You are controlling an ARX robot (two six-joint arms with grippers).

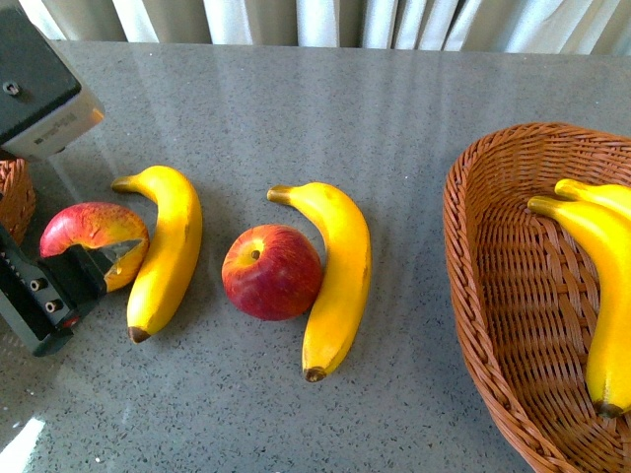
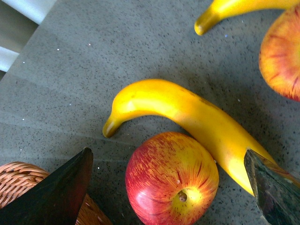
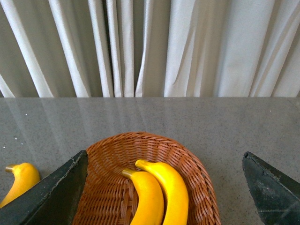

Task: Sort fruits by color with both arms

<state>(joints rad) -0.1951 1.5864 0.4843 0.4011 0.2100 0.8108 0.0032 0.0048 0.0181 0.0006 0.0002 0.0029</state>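
Near the worktop's left edge, the left jaws stand open on either side of an apple (image 2: 171, 180). A banana (image 2: 187, 117) lies just beside it, its long axis running toward one jaw, so closing may catch both. The right jaws hang open over the basket (image 3: 197, 168) at the right edge, well apart; the left arm is nearer.

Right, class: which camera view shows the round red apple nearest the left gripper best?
The left wrist view: the round red apple appears nearly whole, stem dimple included, inside the open left gripper. The front view shows only its upper part, the gripper covering the rest. The right wrist view misses it.
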